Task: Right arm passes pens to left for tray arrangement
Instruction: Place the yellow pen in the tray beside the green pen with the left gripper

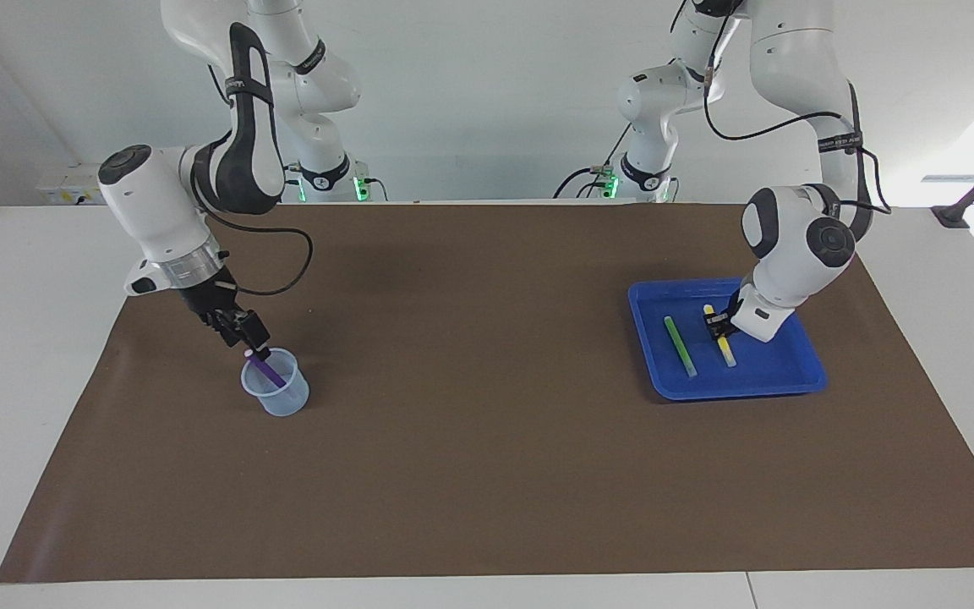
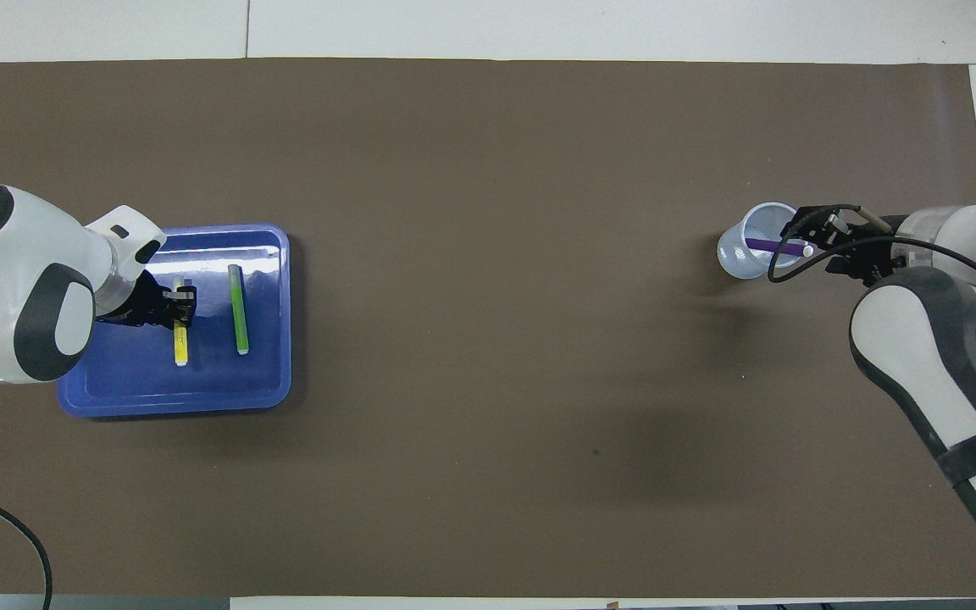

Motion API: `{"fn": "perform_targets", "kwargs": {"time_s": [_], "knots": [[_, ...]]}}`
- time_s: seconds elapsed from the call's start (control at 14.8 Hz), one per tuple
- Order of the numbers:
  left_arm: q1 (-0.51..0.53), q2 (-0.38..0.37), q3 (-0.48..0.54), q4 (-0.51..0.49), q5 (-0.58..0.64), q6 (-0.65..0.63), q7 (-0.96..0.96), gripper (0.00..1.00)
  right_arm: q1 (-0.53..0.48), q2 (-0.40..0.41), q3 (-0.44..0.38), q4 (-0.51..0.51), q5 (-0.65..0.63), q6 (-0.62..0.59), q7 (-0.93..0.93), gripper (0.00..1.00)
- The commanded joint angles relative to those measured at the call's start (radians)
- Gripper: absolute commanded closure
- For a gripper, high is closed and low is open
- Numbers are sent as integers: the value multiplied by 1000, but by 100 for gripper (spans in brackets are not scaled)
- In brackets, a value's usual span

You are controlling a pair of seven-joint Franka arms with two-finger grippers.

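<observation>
One camera sits high across the surface (image 1: 487, 507), facing me and my arm bases. The second sits high above my end, looking forward and steeply down. Both stand well back and cover the whole brown mat (image 2: 488, 127), half a turn apart.
</observation>
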Motion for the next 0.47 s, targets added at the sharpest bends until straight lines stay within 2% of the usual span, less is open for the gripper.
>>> {"fn": "perform_targets", "kwargs": {"time_s": [0.0,0.27,0.41], "knots": [[-2,-4,5,-11,18,21,20,0,-6,11,6,-11,19,24,2,20],[6,-10,2,7,15,-2,20,0,-4,9,6,-12,36,22,4,31],[9,-15,1,42,7,-49,20,0,-4,9,6,-12,59,22,2,41]]}}
